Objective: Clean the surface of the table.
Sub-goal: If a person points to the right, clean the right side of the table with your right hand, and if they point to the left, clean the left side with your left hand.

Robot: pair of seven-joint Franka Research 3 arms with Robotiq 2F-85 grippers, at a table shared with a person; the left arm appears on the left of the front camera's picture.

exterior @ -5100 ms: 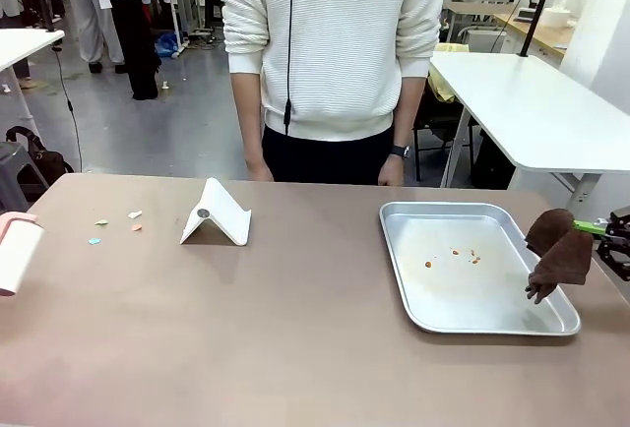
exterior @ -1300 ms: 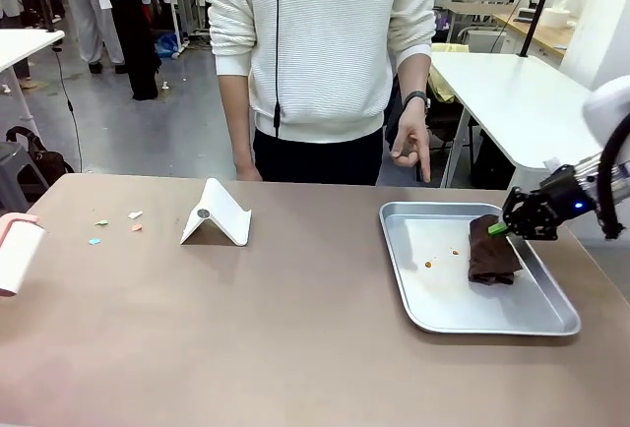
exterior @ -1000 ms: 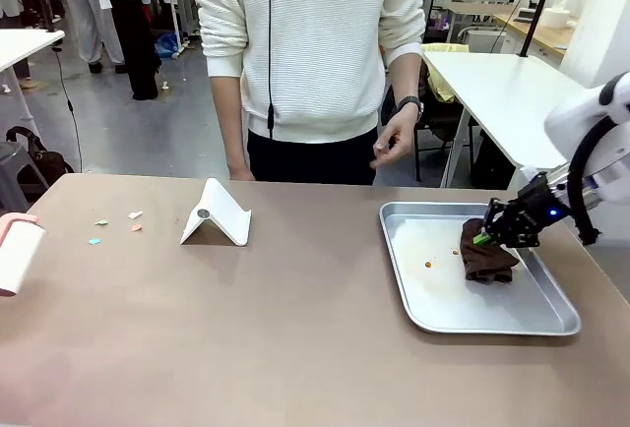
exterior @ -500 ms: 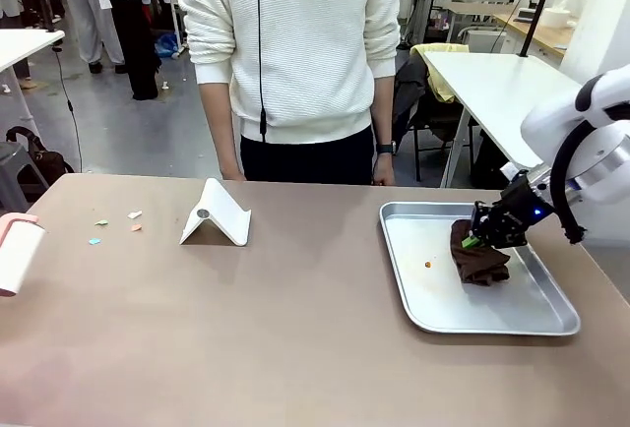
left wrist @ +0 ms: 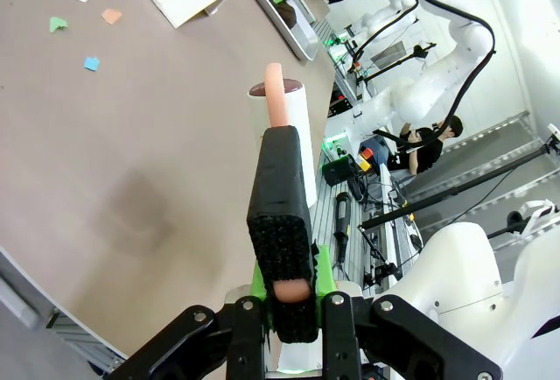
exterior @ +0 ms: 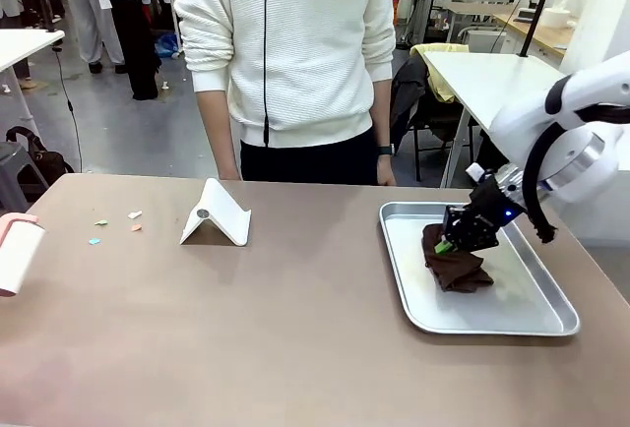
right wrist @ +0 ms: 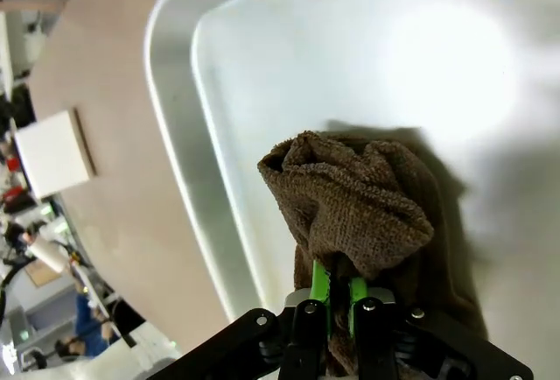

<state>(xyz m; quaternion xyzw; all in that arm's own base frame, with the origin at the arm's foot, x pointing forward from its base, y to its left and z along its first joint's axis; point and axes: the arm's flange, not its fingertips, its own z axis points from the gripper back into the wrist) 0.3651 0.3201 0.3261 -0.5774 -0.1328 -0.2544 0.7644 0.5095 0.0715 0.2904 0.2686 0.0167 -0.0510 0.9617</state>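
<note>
The brownish-taupe table (exterior: 295, 329) spans the front view. Small coloured paper scraps (exterior: 116, 222) lie on its far left part. My right gripper (exterior: 449, 244) is shut on a crumpled brown cloth (exterior: 458, 265) and presses it onto the floor of the silver tray (exterior: 512, 321), near the tray's left side. In the right wrist view the green pads (right wrist: 321, 284) pinch the cloth (right wrist: 350, 205) from above. My left gripper (left wrist: 280, 187) is shut on the pink handle of a white lint roller (left wrist: 296, 122), which hangs over the table's left edge (exterior: 15, 255).
A white folded stand (exterior: 217, 213) sits on the table right of the scraps. A person in a white sweater (exterior: 290, 53) stands at the far edge, hands down. A white-topped table (exterior: 522, 102) stands behind the tray.
My right gripper has brought the cloth from beyond the tray's right rim into the tray and dragged it leftward across its floor. The person has shifted left and lowered a hand.
</note>
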